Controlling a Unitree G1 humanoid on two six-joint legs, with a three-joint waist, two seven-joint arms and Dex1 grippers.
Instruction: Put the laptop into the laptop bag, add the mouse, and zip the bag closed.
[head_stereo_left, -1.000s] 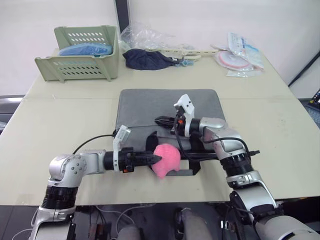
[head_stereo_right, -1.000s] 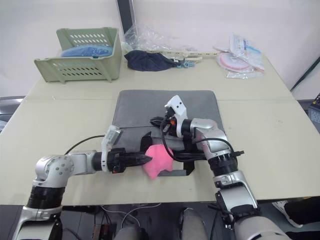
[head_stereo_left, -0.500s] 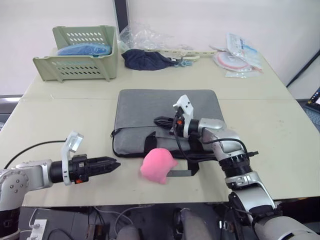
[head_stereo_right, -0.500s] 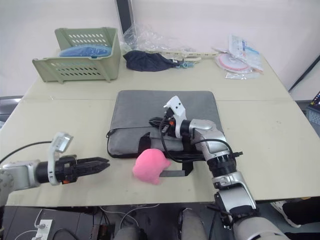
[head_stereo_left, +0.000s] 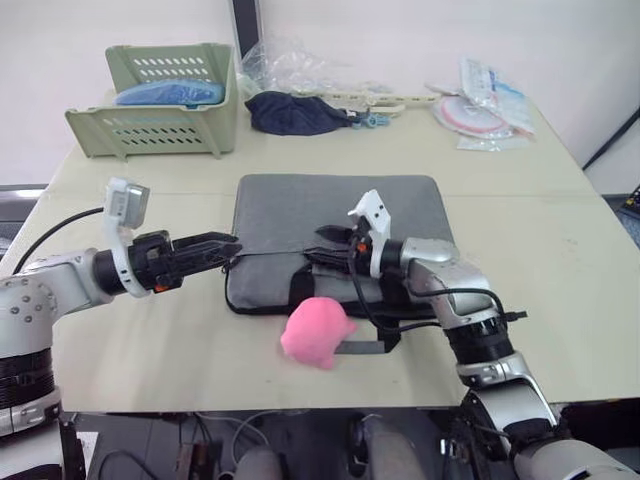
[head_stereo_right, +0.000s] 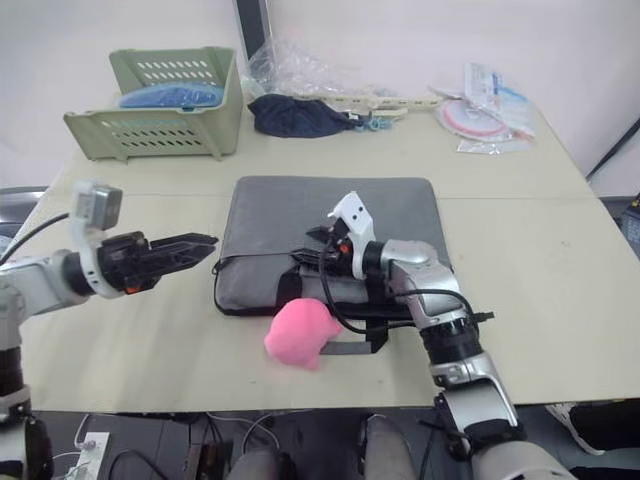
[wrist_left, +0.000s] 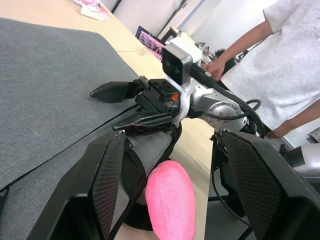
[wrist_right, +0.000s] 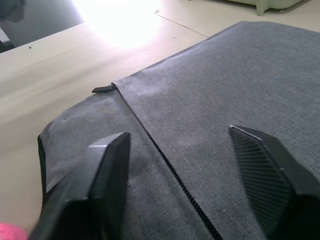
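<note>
The grey laptop bag (head_stereo_left: 335, 210) lies flat in the middle of the table, its black strap handles (head_stereo_left: 375, 305) trailing toward the front edge. My right gripper (head_stereo_left: 328, 245) hovers low over the bag's front half, open with nothing between its fingers; the zipper line (wrist_right: 170, 172) and its black pull (wrist_right: 103, 89) run below it. Just off the bag's left edge, my left gripper (head_stereo_left: 226, 244) stands open and empty, pointing at the right gripper (wrist_left: 117, 102). The laptop and the mouse are out of view.
A pink fluffy blob (head_stereo_left: 316, 333) rests against the bag's front edge beside the handles. At the back stand a green basket (head_stereo_left: 150, 125), a navy cloth bundle (head_stereo_left: 295, 113) and plastic packets (head_stereo_left: 480, 100). A person (wrist_left: 285, 55) stands at the table's front right.
My left gripper left the pink blob, swung out left, then rose to the bag's left edge. The blob shifted a little toward the front. My right gripper opened.
</note>
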